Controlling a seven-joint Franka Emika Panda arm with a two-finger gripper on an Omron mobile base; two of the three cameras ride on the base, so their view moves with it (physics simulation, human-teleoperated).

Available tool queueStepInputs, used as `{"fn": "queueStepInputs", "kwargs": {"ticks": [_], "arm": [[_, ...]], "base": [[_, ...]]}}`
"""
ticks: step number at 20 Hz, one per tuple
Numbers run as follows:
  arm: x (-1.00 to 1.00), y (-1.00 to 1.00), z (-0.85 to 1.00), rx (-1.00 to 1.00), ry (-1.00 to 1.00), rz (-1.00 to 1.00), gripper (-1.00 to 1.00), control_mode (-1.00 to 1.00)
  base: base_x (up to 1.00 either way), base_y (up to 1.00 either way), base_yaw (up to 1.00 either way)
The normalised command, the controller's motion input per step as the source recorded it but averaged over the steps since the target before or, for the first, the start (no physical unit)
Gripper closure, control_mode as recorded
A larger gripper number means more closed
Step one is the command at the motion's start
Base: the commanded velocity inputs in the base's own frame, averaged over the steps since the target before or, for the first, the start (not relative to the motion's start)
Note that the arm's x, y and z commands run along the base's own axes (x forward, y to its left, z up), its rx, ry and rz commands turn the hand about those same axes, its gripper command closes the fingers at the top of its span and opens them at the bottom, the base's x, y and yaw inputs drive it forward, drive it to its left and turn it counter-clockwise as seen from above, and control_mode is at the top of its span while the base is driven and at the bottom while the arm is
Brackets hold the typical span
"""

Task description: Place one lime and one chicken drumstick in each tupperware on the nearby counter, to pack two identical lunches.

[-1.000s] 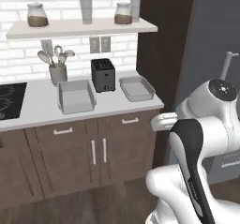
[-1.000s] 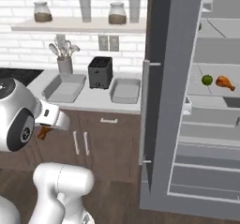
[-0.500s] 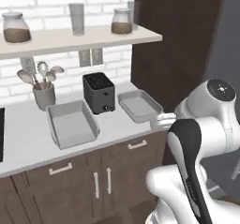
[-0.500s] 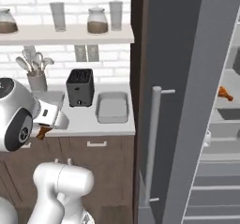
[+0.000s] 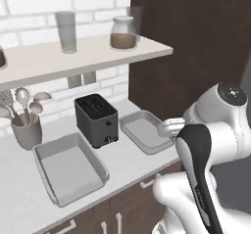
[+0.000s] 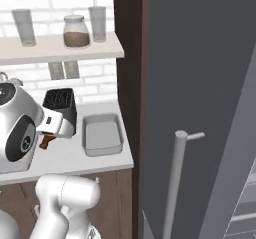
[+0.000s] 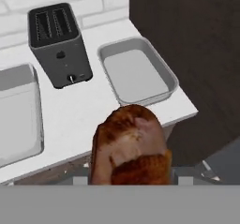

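Note:
My gripper (image 6: 50, 136) is shut on a browned chicken drumstick (image 7: 129, 145), which hangs just off the counter's front edge in the hand view. The drumstick (image 6: 47, 142) also peeks out below the white hand in the right base view. Two empty pale-grey tupperwares stand on the counter (image 5: 125, 160). One tupperware (image 5: 68, 168) is left of the toaster, the other tupperware (image 5: 143, 131) right of it, close to my hand (image 5: 171, 128). In the hand view the right tupperware (image 7: 136, 73) lies beyond the drumstick and the left one (image 7: 16, 117) at the left edge. The lime is out of view.
A black toaster (image 5: 96, 119) stands between the trays. A grey utensil cup (image 5: 25, 131) sits at the back left. A wall shelf (image 5: 73, 57) above carries a jar and glasses. A tall dark door (image 6: 200, 83) with a bar handle (image 6: 174, 183) bounds the counter's right end.
The base has driven toward the counter, so the trays and toaster loom larger and the fridge shelves slid out of the right view. The drumstick stays in the grip.

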Motion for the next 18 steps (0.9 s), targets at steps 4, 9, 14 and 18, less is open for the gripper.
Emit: {"fn": "queueStepInputs", "kwargs": {"ticks": [4,9,14,18], "arm": [[0.00,0.00,0.00,0.00,0.00,0.00,1.00,1.00],[0.42,-0.12,-0.59,0.02,0.17,-0.28,1.00,-1.00],[0.75,-0.04,-0.72,0.01,0.09,-0.23,1.00,-1.00],[1.00,0.00,-0.65,0.00,0.20,-0.06,1.00,-1.00]], "base": [[0.47,-0.09,-0.26],[0.00,0.00,0.00],[0.00,0.00,0.00],[0.00,0.00,0.00]]}}
